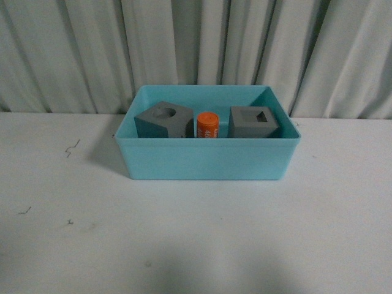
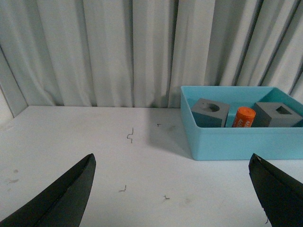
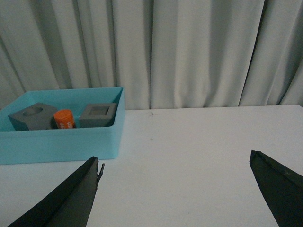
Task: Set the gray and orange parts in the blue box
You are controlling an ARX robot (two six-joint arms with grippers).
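The blue box (image 1: 208,160) stands on the white table at the middle back. Inside it sit a gray cube with a round recess (image 1: 162,120), an orange cylinder (image 1: 207,125) and a gray cube with a square recess (image 1: 255,122), side by side. The left wrist view shows the box (image 2: 236,142) with the round-recess cube (image 2: 209,112), the cylinder (image 2: 244,117) and the square-recess cube (image 2: 277,114). The right wrist view shows the box (image 3: 57,144) too. My left gripper (image 2: 173,163) and right gripper (image 3: 175,161) are open and empty, both apart from the box. Neither arm shows in the front view.
A white curtain (image 1: 196,49) hangs right behind the table. Small dark marks (image 1: 72,147) lie on the table left of the box.
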